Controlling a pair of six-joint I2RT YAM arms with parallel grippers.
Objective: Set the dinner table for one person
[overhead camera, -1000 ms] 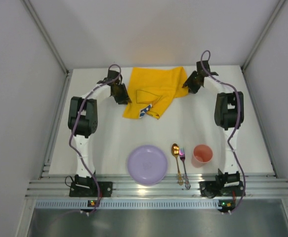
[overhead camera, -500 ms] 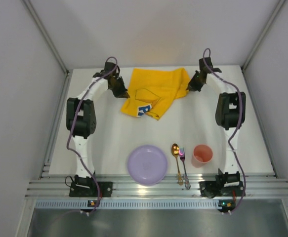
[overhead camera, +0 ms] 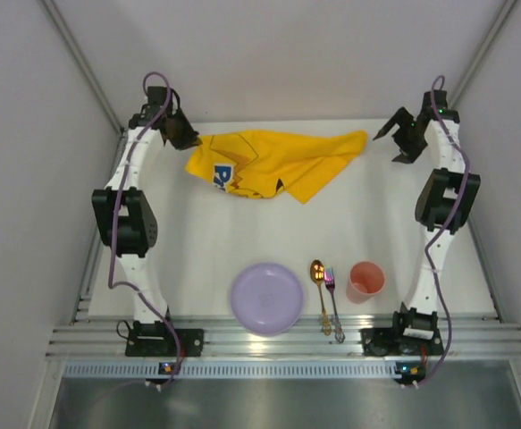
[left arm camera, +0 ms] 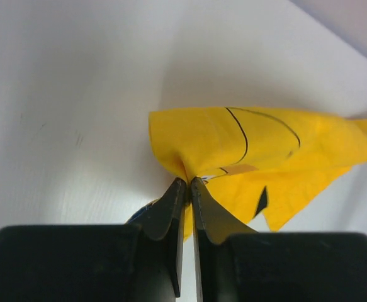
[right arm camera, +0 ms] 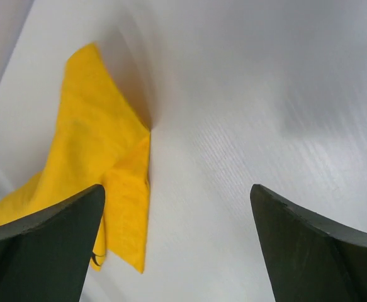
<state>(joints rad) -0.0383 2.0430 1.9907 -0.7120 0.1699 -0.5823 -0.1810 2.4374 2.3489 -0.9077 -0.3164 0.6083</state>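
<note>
The left gripper (left arm camera: 188, 182) is clamped on a puckered corner of the crumpled yellow cloth mat (overhead camera: 282, 159), which lies across the far end of the matte white dinner table (overhead camera: 202, 237). The right gripper (right arm camera: 177, 192) gapes wide and empty near the mat's pointed tip.

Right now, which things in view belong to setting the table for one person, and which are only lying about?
Belong to the job: yellow cloth mat, pinched in the left gripper; purple plate; spoon; fork; pink cup; dinner table; right gripper, open.
Only lying about: no loose items, just the aluminium rails and the enclosure walls.
</note>
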